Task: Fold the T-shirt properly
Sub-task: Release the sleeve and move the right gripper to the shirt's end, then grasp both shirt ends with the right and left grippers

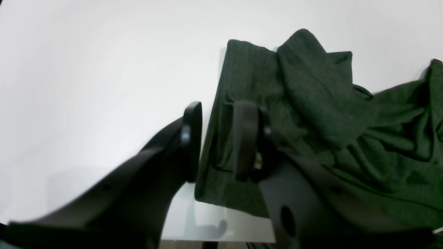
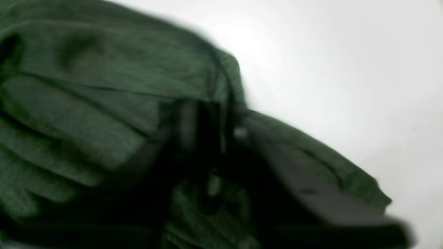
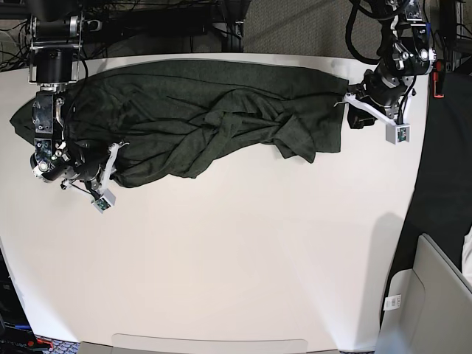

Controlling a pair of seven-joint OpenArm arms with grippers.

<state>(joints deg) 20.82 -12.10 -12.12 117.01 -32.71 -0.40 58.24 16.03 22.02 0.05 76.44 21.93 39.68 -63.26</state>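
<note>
My T-shirt (image 3: 199, 122) lies bunched along the far edge of the white table (image 3: 243, 258), stretched from one far corner toward the other, its middle twisted into ropey folds. It is a soft, limp knit: light, not slippery, and sure to sag and drag wherever I do not support it, so I judge it wants lifting by hems and corners, never by the loose middle.

My left pincer (image 1: 217, 138) stands partly parted at the cloth's straight end edge, one finger over bare table, the other over the fabric; it pinches nothing.

My right pincer (image 2: 211, 128) is buried in folds at the opposite end, and its view is blurred, so I cannot tell whether its jaws have closed on cloth.
</note>
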